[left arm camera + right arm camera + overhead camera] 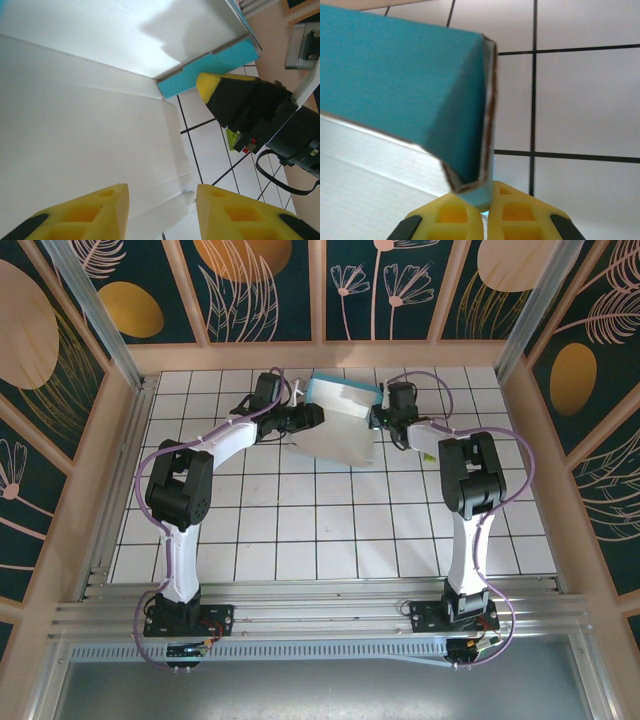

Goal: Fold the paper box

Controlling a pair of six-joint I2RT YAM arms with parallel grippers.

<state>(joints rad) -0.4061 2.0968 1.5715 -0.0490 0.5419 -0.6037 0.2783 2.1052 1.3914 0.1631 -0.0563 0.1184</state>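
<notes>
The paper box lies at the far middle of the tiled table, white face up, with its far turquoise flap raised. My left gripper is at its left edge, open; in the left wrist view its yellow fingers straddle the white sheet near a creased side flap. My right gripper is at the box's right side, shut on the turquoise flap's corner. In the right wrist view the folded turquoise flap rises above the pinching fingers. The right gripper's fingertip appears in the left wrist view.
A small green scrap lies by the right arm. Wooden walls close the table at the back and sides. Open tiles stretch between the arms toward the near edge.
</notes>
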